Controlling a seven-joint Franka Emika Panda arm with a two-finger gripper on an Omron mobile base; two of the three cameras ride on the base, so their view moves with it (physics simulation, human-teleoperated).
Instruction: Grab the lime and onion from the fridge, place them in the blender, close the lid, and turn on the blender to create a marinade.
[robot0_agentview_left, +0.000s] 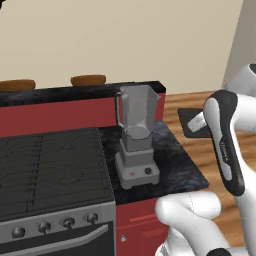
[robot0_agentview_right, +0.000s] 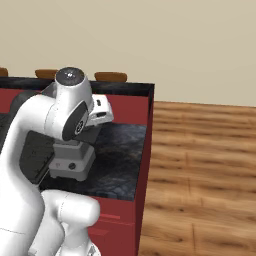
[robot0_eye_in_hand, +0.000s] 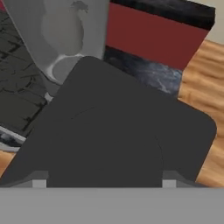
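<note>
Between the wide-set fingertips of the gripper (robot0_eye_in_hand: 100, 180), the lid (robot0_eye_in_hand: 118, 135) is held, blocking much of the hand view. Behind it, the blender (robot0_agentview_left: 136, 137) is seen on the dark counter (robot0_agentview_left: 175, 155) beside the stove (robot0_agentview_left: 50, 170), its jar uncovered. From the right base view the blender is largely hidden by the arm.
</note>
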